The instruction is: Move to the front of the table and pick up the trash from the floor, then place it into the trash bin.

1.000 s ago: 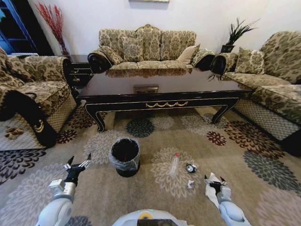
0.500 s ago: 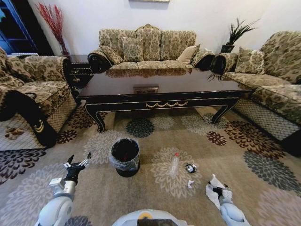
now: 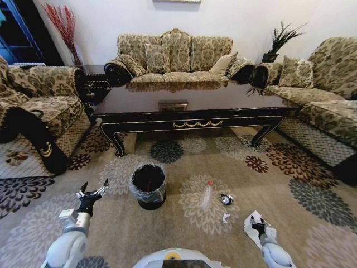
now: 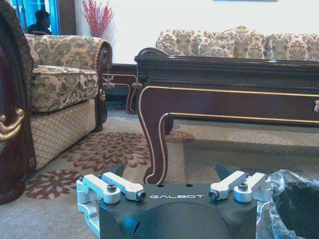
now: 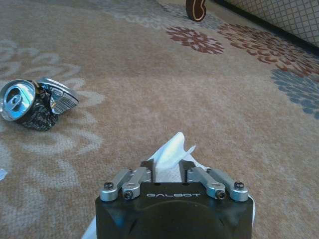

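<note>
On the flowered carpet floor (image 3: 184,167) before the long dark table (image 3: 189,106) lie a clear plastic bottle (image 3: 207,195), a crushed dark-and-silver can (image 3: 226,199) and a tiny paper bit (image 3: 225,218). My right gripper (image 3: 257,224) is low on a crumpled white paper (image 3: 249,231). In the right wrist view the right gripper (image 5: 167,167) is closing on a raised fold of the paper (image 5: 172,149), with the can (image 5: 35,104) off to one side. The black trash bin (image 3: 149,185) with its plastic liner stands left of the bottle. My left gripper (image 3: 93,190) hangs open left of the bin.
Sofas enclose the carpet on the left (image 3: 39,111), back (image 3: 175,56) and right (image 3: 329,100). The left wrist view looks past the open left gripper (image 4: 169,172) to the table's curved leg (image 4: 152,134), with the bin's rim (image 4: 294,199) close by.
My right gripper has sunk onto the white paper and its fingers are drawing together on it. The left arm has barely moved.
</note>
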Controlling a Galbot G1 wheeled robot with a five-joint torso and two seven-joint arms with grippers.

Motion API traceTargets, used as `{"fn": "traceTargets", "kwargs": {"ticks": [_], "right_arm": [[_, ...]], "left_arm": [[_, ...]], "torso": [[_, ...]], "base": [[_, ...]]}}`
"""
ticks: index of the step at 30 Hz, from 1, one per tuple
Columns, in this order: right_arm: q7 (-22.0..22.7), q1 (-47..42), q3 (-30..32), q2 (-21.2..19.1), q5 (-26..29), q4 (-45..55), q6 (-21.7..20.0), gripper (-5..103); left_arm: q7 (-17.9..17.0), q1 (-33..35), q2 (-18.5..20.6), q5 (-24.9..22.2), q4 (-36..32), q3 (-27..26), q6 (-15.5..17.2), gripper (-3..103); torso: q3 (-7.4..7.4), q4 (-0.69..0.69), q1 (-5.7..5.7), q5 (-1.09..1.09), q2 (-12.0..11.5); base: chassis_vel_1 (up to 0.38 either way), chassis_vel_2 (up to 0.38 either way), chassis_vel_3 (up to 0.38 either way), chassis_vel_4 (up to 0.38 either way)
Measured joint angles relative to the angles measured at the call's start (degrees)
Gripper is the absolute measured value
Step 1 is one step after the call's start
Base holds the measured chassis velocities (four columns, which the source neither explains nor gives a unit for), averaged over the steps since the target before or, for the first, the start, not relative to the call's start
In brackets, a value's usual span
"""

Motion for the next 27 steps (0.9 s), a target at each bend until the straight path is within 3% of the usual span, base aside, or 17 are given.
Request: {"fn": "traceTargets", "kwargs": {"ticks": [2,4,7,13,16,17,18,22,25,27], "right_arm": [[-0.1,-0.2,0.0,0.0,-0.3,0.2,0.1,19],[-0.2,-0.2,0.0,0.0,-0.4,0.3,0.2,19],[-0.3,-0.4,0.2,-0.2,-0.5,0.8,0.3,3],[-0.5,-1.2,0.6,-0.3,-0.3,2.4,0.6,0],[-0.5,-2.2,1.1,-0.5,0.3,4.7,0.7,0],[-0.7,-3.2,1.6,-0.8,0.6,6.8,1.0,0],[-0.9,-5.8,2.9,-1.3,1.6,11.8,1.4,0],[-1.0,-8.4,4.1,-1.6,2.0,16.4,1.7,0],[-1.0,-10.2,4.9,-1.7,2.0,19.9,1.9,0],[-1.0,-11.3,5.5,-1.8,1.6,22.9,1.9,0]], "left_arm": [[0.0,0.0,0.0,-0.1,0.1,-0.1,-0.2,100],[0.0,0.0,0.0,-0.1,0.1,-0.1,-0.2,100],[0.0,-0.3,-0.1,-0.1,0.1,-0.1,-0.2,100],[-0.5,-0.9,0.2,-0.4,-0.4,0.1,0.6,100],[-1.1,-1.6,0.9,-0.6,-1.0,0.4,2.7,100],[-1.5,-2.2,1.5,-0.5,-1.6,0.8,4.5,100],[-2.8,-4.0,3.1,-0.5,-2.9,2.1,8.8,100],[-4.1,-6.9,5.0,-1.8,-3.2,4.5,11.8,100],[-6.3,-9.5,6.7,-5.7,-4.0,7.2,14.5,100],[-10.4,-11.9,9.1,-12.7,-6.4,10.0,20.6,101]], "torso": [[0.00,0.00,0.00,0.00,0.0],[0.00,0.00,0.00,0.00,0.0],[0.00,0.00,0.00,0.00,0.0],[0.00,0.00,0.00,0.00,0.0],[0.00,0.00,0.00,0.00,0.0],[0.00,-0.01,0.00,0.00,0.0],[0.00,0.00,0.00,0.00,0.0],[0.00,-0.01,0.00,-0.01,0.0],[0.00,-0.02,0.00,-0.01,0.0],[0.00,-0.03,0.00,-0.01,0.0]], "base": [[0.000,0.000,0.000,0.000],[0.000,0.000,0.000,0.000],[0.000,0.000,0.000,0.000],[0.000,0.000,0.000,0.000],[0.000,0.000,0.000,0.000],[0.000,0.000,0.000,0.000],[0.000,0.000,0.000,0.000],[0.000,0.000,0.000,0.000],[0.000,0.000,0.000,0.000],[0.000,0.000,0.000,0.000]]}}
